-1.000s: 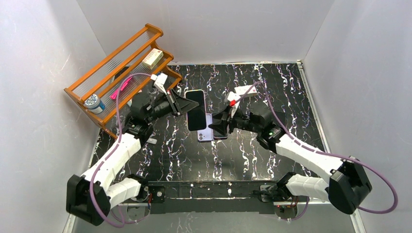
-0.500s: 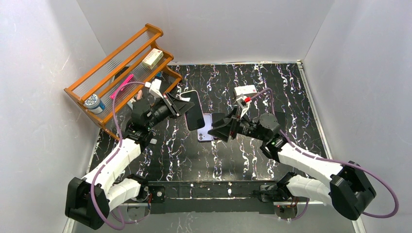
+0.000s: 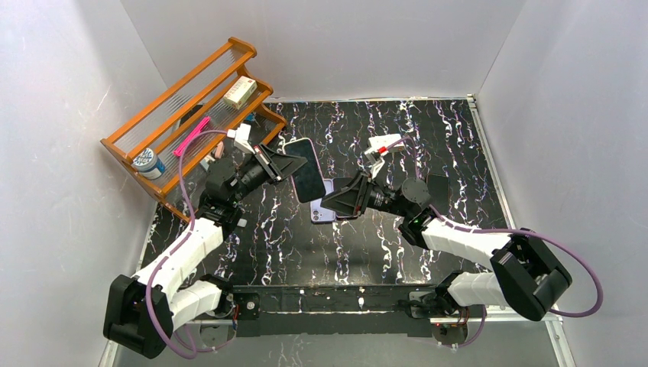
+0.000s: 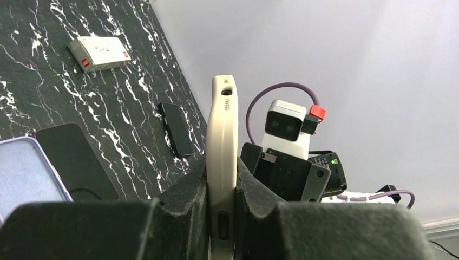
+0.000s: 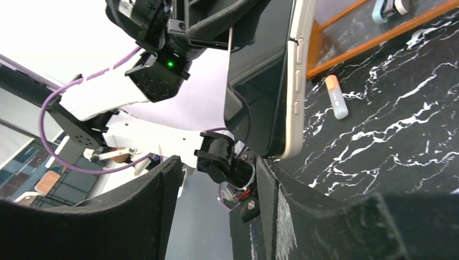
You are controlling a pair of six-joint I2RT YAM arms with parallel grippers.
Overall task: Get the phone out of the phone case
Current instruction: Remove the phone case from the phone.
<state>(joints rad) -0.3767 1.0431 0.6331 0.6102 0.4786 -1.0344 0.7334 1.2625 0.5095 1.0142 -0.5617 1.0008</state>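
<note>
My left gripper [image 3: 281, 167] is shut on a cream phone case [image 4: 223, 135] and holds it on edge above the table. The phone [image 5: 258, 81], dark screen showing, sits inside the case [image 5: 299, 92]. In the top view the cased phone [image 3: 305, 171] is tilted, its free end toward my right gripper [image 3: 334, 202]. That gripper [image 5: 216, 211] stands open just below the phone's lower corner, which hangs over the right finger [image 5: 308, 216]; nothing is between the jaws.
A purple phone case [image 3: 324, 210] and a dark phone [image 4: 76, 162] lie flat on the marbled table [image 3: 397, 237] under the grippers. A white box [image 3: 386, 144] lies farther back, a small dark phone [image 4: 176, 129] to the right. The wooden rack [image 3: 191, 115] stands at the back left, an orange-tipped stick [image 5: 336, 103] near it.
My right gripper has swung left and up toward the held phone. My left gripper has tilted the cased phone, keeping its grip.
</note>
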